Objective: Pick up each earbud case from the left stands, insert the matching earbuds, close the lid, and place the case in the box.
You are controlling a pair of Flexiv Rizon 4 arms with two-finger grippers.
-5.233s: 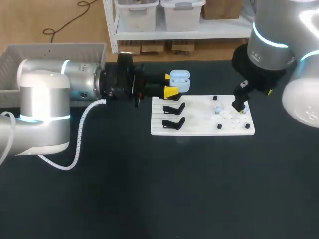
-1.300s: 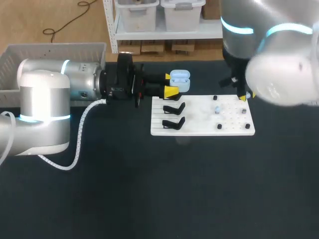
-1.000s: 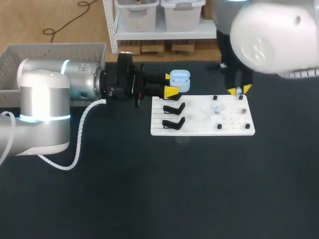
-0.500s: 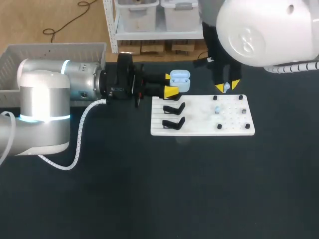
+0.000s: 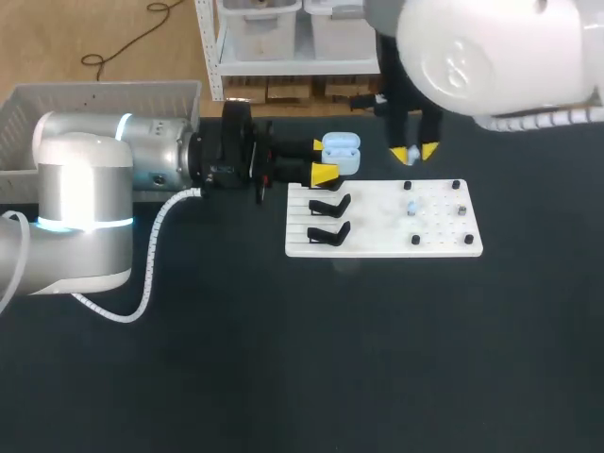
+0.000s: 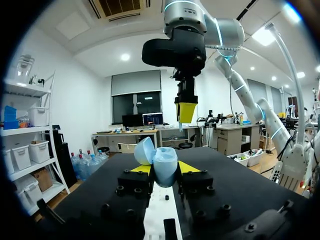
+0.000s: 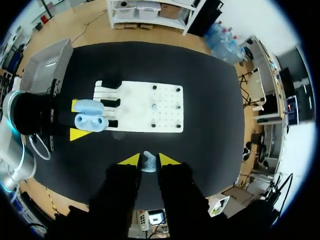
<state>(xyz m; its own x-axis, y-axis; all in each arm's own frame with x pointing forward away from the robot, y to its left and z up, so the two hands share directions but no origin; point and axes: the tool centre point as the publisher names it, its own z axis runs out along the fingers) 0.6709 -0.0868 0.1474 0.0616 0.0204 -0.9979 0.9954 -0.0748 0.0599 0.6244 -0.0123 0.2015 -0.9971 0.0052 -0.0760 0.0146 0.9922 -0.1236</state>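
Right arm swung off the board's (image 5: 377, 225) right half over the last few seconds. The right gripper (image 5: 413, 153) now hangs past the board's far edge, near the case (image 5: 342, 154). Left arm and case unchanged.

Head view: left gripper (image 5: 322, 159) lies level over the table (image 5: 283, 359), its fingers clamped on the pale-blue case from two sides, lid up. The case is in the air beside the board's far left corner. I cannot tell from here what sits between the right gripper's tips.

Right wrist view settles it: the tips stand narrow, pinching a pale earbud (image 7: 148, 162). This view also looks into the open case (image 7: 90, 116), where two wells face up below the raised lid.

Left wrist view: case (image 6: 164, 167) seen end-on, lid tipped open to the left. The right gripper (image 6: 186, 112) is above and beyond the case, apart from it.

Containers:
- Board: three black stands (image 5: 328, 204) on its left part; one pale bud (image 5: 412, 206) and black pegs (image 5: 407, 186) on the right part.
- Box (image 5: 94, 94): grey, at the table's far left, inside mostly hidden behind the left arm.
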